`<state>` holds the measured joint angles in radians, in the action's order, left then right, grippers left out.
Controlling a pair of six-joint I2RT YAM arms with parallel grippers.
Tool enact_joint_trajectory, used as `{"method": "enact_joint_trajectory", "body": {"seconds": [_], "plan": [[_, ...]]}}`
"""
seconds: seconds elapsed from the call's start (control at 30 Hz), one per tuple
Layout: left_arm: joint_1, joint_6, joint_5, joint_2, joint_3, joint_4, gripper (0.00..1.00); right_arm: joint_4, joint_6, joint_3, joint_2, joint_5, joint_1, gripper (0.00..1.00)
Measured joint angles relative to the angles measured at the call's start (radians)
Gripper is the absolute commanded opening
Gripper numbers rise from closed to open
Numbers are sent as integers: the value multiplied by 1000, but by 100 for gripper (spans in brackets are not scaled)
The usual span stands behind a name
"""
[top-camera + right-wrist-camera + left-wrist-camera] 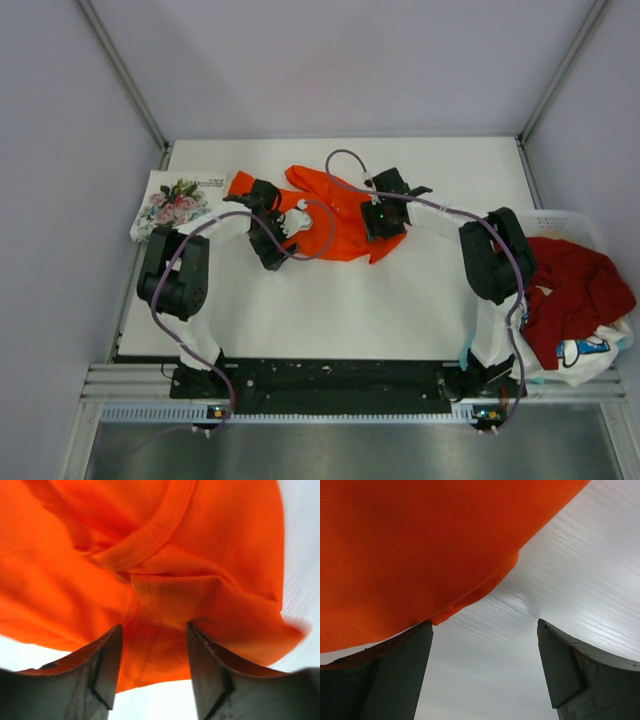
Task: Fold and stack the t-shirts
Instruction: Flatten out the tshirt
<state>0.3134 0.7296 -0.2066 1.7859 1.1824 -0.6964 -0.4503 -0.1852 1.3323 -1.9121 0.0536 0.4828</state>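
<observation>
A bright orange-red t-shirt point(335, 215) lies crumpled at the back middle of the table. My left gripper point(252, 198) is at its left end. In the left wrist view the left gripper point(485, 625) is open over bare table, and the shirt's hem point(470, 597) touches the tip of the left finger point(400, 670). My right gripper point(400, 186) is over the shirt's right part. In the right wrist view the right gripper point(154, 627) is open with a fold of orange cloth point(160, 605) lying between the fingertips. A folded white flower-print t-shirt point(178, 203) lies at the back left.
A white lattice basket point(560, 220) stands at the right table edge, holding a dark red t-shirt point(575, 285) and a white garment with blue print point(585, 350). Grey walls close in the back and both sides.
</observation>
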Motion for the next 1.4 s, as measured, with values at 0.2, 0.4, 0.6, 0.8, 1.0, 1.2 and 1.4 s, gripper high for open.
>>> {"method": "enact_joint_trajectory", "body": {"seconds": [0.2,0.4,0.6,0.8,1.0,1.2,1.4], "plan": [[7,5,102,32,0,92,37,-25,2,14,-38,-50,1,0],[10,26,185,32,-27,167,0,-52,-1,-5,12,-88,-7,0],[8,27,245,-31,-77,166,0,-72,-1,-113,238,-32,-31,0],[5,24,204,-188,-93,62,0,-100,-32,-310,433,140,-34,0],[5,25,150,-286,-127,-43,0,-195,-161,-570,546,190,-35,18],[5,29,77,-291,-165,-153,0,-310,-236,-554,608,135,-35,59],[5,29,35,-314,-179,-177,0,-339,-255,-416,607,4,-37,70]]}}
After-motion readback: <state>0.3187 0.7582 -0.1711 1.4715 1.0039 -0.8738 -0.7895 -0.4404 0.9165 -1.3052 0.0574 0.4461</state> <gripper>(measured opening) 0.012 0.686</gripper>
